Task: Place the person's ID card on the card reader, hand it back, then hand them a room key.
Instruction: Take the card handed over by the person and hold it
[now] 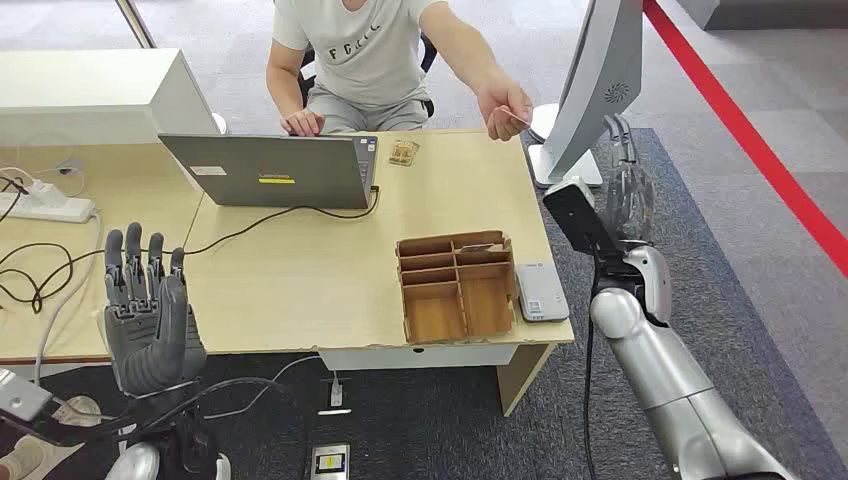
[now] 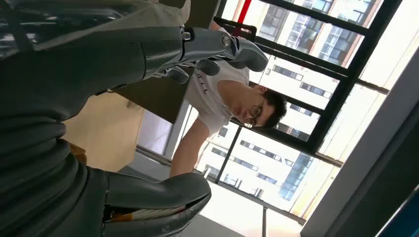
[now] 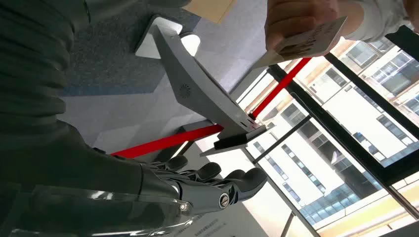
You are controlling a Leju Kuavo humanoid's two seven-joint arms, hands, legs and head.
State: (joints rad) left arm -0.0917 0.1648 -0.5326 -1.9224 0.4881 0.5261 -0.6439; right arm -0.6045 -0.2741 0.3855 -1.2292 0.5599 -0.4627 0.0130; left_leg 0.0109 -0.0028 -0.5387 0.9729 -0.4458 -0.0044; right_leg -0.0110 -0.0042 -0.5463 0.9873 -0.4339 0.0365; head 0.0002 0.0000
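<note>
ID card offered across the worktop, card reader waiting at my side.

The person's hand pinches the pale ID card in the air beyond the worktop's far corner, while the flat grey card reader lies at the near right edge, touching the wooden divided box.

An open grey laptop sits on the light wooden desk, its black cable trailing across the top. Near the front edge stands a brown cardboard divider box. A white power strip lies far left. A red stripe crosses the grey carpet.
</note>
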